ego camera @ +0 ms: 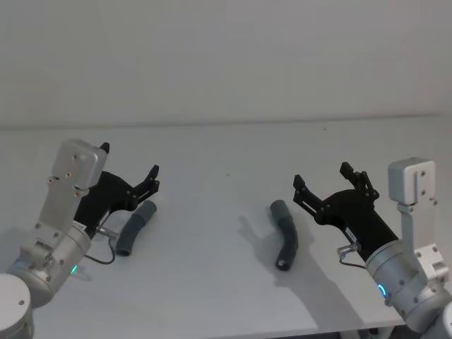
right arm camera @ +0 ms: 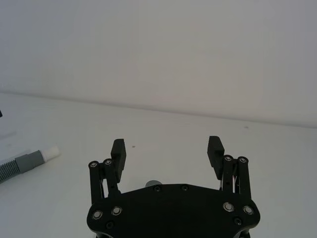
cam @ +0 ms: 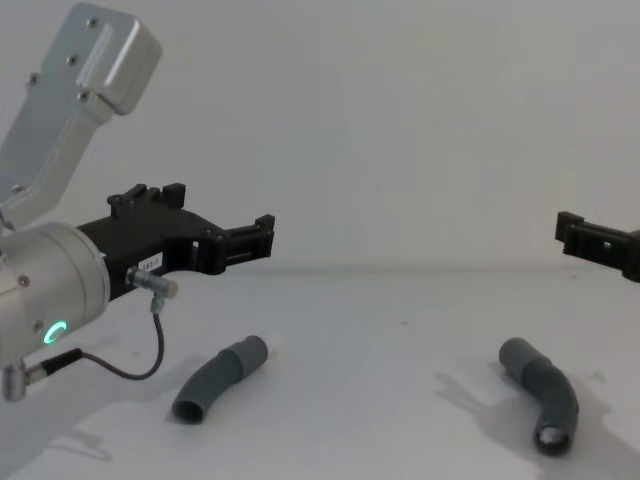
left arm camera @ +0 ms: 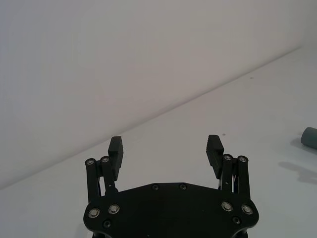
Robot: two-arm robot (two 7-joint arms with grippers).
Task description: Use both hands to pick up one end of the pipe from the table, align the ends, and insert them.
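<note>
1. The left pipe piece (ego camera: 135,228) lies flat on the white tabletop (ego camera: 226,141), on the robot's left side. In the head view its upper end is just beside the lower finger of the left tool (ego camera: 131,161), and the rest of it runs back toward the robot.
2. In the chest view this piece is on the tabletop below the left tool, and the two do not touch.
3. In the right wrist view, one end of this piece shows a grey cuff with a narrower white tip (right arm camera: 49,152).
4. The right pipe piece (ego camera: 286,235) is bent and lies on the tabletop nearer the middle. It is on the inner side of the right tool (ego camera: 322,175), near it but apart from it.
5. The left tool is held above the tabletop. Its two black fingers are spread wide, with nothing between them, and it touches nothing.
6. The right tool is also above the tabletop. Its fingers are equally wide apart and it holds nothing.
7. The two pipe pieces are well apart from each other, one near each tool.
</note>
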